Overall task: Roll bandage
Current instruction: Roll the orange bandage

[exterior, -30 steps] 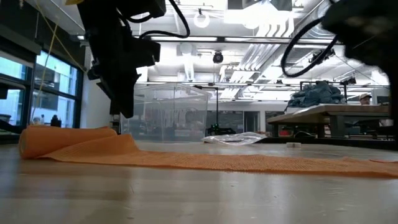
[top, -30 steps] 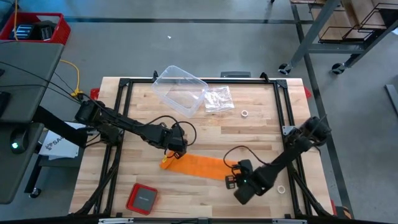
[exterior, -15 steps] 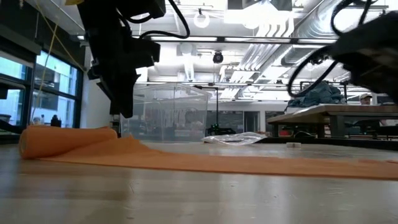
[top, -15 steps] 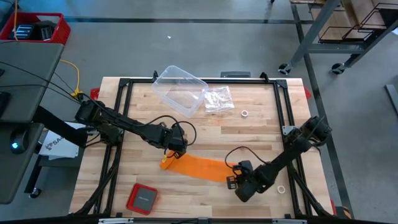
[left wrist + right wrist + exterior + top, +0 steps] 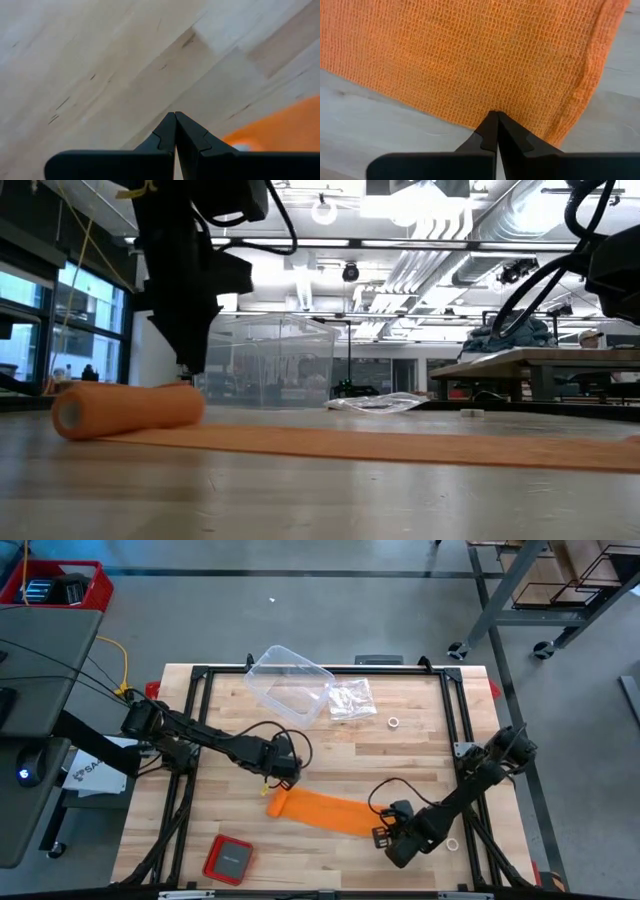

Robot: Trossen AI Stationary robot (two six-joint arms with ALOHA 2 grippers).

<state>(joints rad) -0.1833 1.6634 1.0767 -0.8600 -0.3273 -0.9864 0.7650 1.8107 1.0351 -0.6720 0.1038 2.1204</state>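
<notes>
The orange bandage lies on the wooden table. Its left end is a small compact roll (image 5: 277, 803) (image 5: 125, 408), lying on its side. The rest is a flat strip (image 5: 335, 813) (image 5: 400, 443) running toward the table's right. My left gripper (image 5: 283, 772) (image 5: 175, 116) is shut and empty, just on the far side of the roll. My right gripper (image 5: 386, 831) (image 5: 496, 116) is shut, with its tips on the strip's right end. My right gripper presses its shut fingertips (image 5: 492, 131) down on the flat strip's right end (image 5: 520, 100), near the corner by the near long edge. The fingers come from above, slanting from the table's right and near side. The strip lies flat on the table under them.
At the far side are a clear plastic box (image 5: 290, 685), a crinkled clear bag (image 5: 352, 700) and a small white ring (image 5: 394, 723). A red square case (image 5: 229, 859) lies near the front left. Another ring (image 5: 452, 843) lies by my right arm. Black frame rails (image 5: 196, 730) border the table.
My right gripper has gone a little toward the table's right and near edges, and the strip's right end has slid along with it. The bandage's left end, a loose fold before, has become a compact roll and shifted slightly right. The strip now lies flatter.
</notes>
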